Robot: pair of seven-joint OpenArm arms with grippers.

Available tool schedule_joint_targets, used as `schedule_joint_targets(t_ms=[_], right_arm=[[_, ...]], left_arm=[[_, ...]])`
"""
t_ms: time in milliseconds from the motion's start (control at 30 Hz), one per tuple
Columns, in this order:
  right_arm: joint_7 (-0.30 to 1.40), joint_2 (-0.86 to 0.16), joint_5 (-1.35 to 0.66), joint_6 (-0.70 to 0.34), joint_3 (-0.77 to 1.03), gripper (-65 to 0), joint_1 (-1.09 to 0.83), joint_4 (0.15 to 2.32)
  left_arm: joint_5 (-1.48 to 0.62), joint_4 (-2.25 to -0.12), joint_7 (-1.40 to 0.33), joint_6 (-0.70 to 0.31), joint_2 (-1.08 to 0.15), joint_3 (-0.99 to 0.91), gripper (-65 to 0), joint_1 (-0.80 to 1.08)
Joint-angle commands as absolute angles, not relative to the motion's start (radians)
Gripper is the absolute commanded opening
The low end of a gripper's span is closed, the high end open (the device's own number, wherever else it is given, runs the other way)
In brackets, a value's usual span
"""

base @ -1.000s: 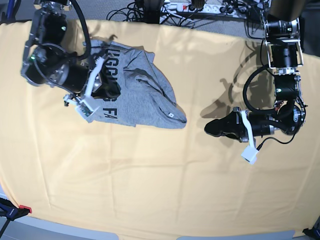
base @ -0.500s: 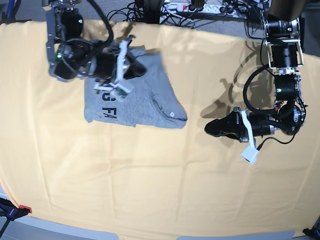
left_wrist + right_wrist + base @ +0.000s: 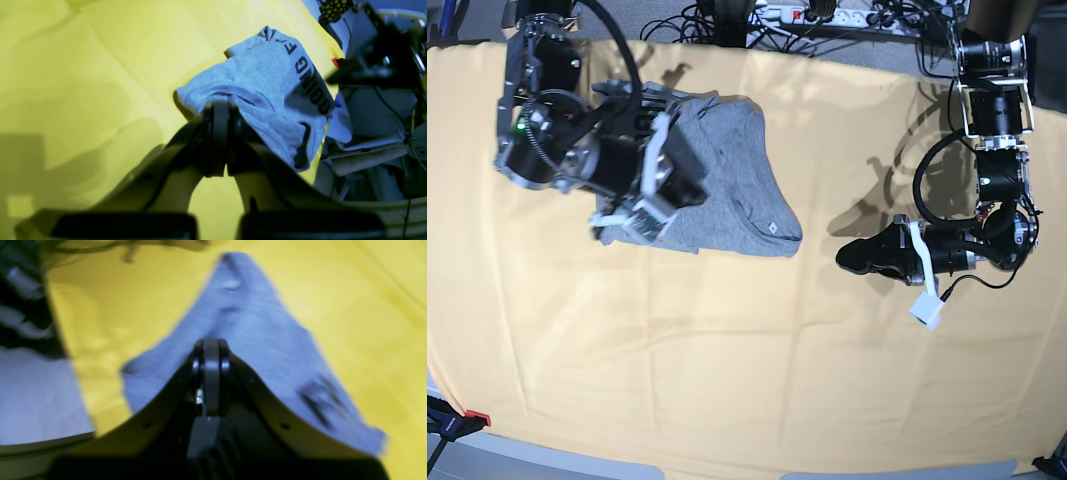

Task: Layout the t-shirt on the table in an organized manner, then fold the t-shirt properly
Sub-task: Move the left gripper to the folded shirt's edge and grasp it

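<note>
T-shirt (image 3: 732,190): grey, bunched, directly beneath the right gripper (image 3: 689,180), whose jaws are pressed together; whether they pinch cloth, cannot tell. Left gripper (image 3: 852,255): pressed together, empty, well apart over bare table (image 3: 747,360). Step: laying out. Next: spread the shirt flat.

Robotics lab, cloth-covered table (image 3: 757,350), power strip (image 3: 827,14) and tangled cables (image 3: 717,20) along far edge
</note>
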State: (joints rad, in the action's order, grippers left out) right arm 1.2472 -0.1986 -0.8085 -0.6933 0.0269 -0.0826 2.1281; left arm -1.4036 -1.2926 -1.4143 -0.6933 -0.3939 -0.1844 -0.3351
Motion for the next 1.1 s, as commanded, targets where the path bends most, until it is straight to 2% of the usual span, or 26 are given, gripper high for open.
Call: schedule_joint_targets(t_ms=[0,233,533,833,867,967,1000,1033,1067], right_arm=[[1.22,-0.203,-0.822,-0.698,0.067,-65.0,-0.069,2.144],[1.216,-0.239,-0.841,-0.698,0.238,-65.0,-0.07,2.144],[1.215,-0.253,-0.81,-0.698,0.242,-65.0,-0.072,2.142],[1.214,-0.252,-0.812,-0.698,0.242,-65.0,-0.08,2.142],[1.213,-0.252,-0.812,-0.698,0.242,-65.0,-0.08,2.142],[1.212,-0.252,-0.812,-0.698,0.242,-65.0,-0.081,2.142],[1.212,-0.252,-0.812,-0.698,0.242,-65.0,-0.081,2.142],[1.213,-0.253,-0.811,-0.698,0.242,-65.0,-0.081,2.142],[1.212,-0.252,-0.812,-0.698,0.242,-65.0,-0.081,2.142]], left_arm=[[-1.484,-1.309,-1.396,-0.698,-0.405,-0.189,-65.0,-0.363],[-1.484,-1.361,-1.396,-0.649,-0.405,-0.155,-65.0,-0.341],[-1.484,-1.574,-1.396,-0.655,-0.427,0.107,-65.0,-0.182],[-1.469,-1.638,-1.396,-0.662,-0.424,0.126,-65.0,-0.025],[-1.447,-1.638,-1.396,-0.661,-0.42,0.126,-61.2,-0.015],[-1.378,-1.638,-1.396,-0.646,-0.415,0.125,-31.2,0.014],[-1.361,-1.638,-1.396,-0.638,-0.414,0.123,-23.0,0.023],[-1.344,-1.638,-1.396,-0.631,-0.412,0.123,-17.8,0.031],[-1.334,-1.638,-1.396,-0.627,-0.411,0.123,-15.6,0.039]])
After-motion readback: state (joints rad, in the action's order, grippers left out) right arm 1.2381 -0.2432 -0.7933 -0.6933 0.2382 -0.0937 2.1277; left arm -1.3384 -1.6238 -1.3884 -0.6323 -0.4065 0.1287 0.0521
